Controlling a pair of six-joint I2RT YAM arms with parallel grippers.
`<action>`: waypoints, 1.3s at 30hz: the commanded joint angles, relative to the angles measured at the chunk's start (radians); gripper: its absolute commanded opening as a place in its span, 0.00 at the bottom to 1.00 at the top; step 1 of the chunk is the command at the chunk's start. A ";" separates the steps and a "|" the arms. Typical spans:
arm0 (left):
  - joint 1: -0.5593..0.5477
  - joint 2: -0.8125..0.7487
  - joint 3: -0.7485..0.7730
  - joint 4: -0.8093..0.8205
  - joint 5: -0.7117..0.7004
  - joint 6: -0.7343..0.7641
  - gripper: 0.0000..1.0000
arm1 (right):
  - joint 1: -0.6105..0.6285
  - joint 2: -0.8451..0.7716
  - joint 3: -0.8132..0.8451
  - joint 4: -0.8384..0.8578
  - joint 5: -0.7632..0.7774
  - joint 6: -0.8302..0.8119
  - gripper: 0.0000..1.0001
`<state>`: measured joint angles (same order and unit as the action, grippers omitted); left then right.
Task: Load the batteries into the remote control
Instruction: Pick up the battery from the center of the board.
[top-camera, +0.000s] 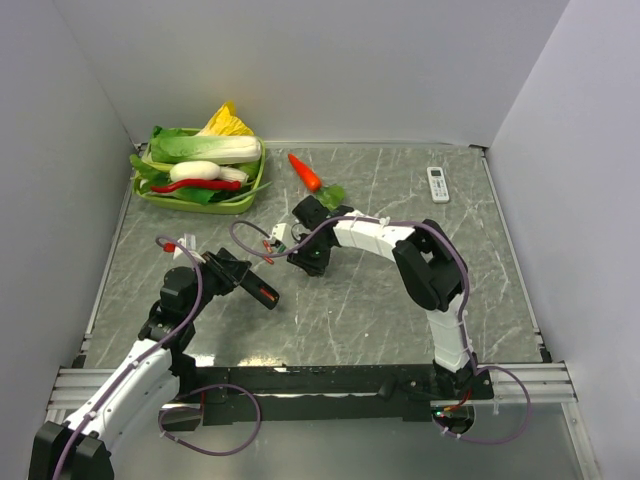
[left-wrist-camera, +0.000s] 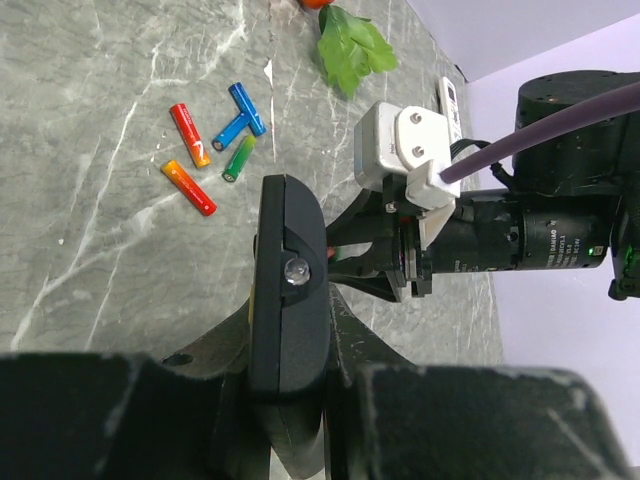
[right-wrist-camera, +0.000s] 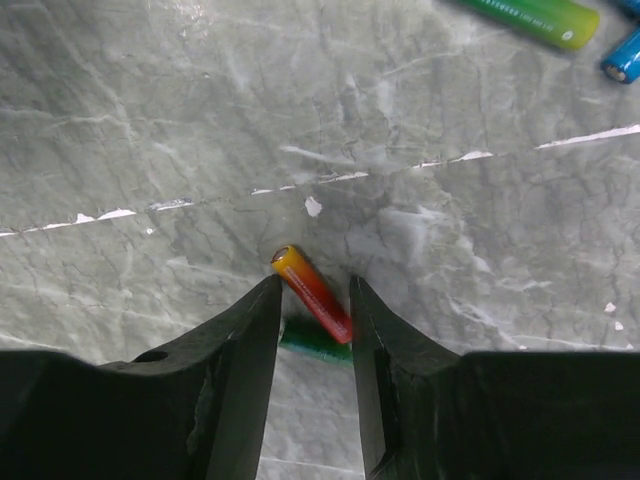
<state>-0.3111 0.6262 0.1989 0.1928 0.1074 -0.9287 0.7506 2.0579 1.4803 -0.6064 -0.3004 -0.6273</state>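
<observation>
The black remote control (left-wrist-camera: 287, 300) stands on edge, and my left gripper (left-wrist-camera: 290, 335) is shut on it; from above the remote control (top-camera: 262, 291) juts out to the right of that gripper (top-camera: 236, 272). Several batteries lie loose on the marble: red (left-wrist-camera: 190, 132), orange-red (left-wrist-camera: 188, 187), green (left-wrist-camera: 240, 157) and blue (left-wrist-camera: 247, 108). My right gripper (right-wrist-camera: 313, 285) is low over the table, its jaws open on either side of a slanted orange-red battery (right-wrist-camera: 312, 293). A green battery (right-wrist-camera: 310, 342) lies just beneath it. From above, the right gripper (top-camera: 298, 258) is beside the remote.
A green tray (top-camera: 235, 203) of vegetables stands at the back left. An orange carrot (top-camera: 305, 172) lies behind my right arm, and a white remote (top-camera: 438, 183) at the back right. White walls close off three sides. More batteries, green (right-wrist-camera: 530, 15) and blue (right-wrist-camera: 625, 55), lie ahead of my right gripper.
</observation>
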 joint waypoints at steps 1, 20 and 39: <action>0.003 -0.006 0.048 0.034 0.003 0.013 0.02 | 0.006 0.027 0.032 -0.009 0.015 -0.015 0.39; 0.004 -0.008 0.045 0.045 0.005 -0.002 0.02 | -0.005 0.139 0.166 0.028 0.147 0.395 0.16; 0.004 -0.010 0.042 0.056 0.011 -0.013 0.02 | 0.021 0.031 0.017 0.030 0.208 0.396 0.36</action>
<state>-0.3111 0.6258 0.2031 0.1967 0.1081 -0.9329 0.7624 2.1162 1.5536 -0.5274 -0.1345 -0.2253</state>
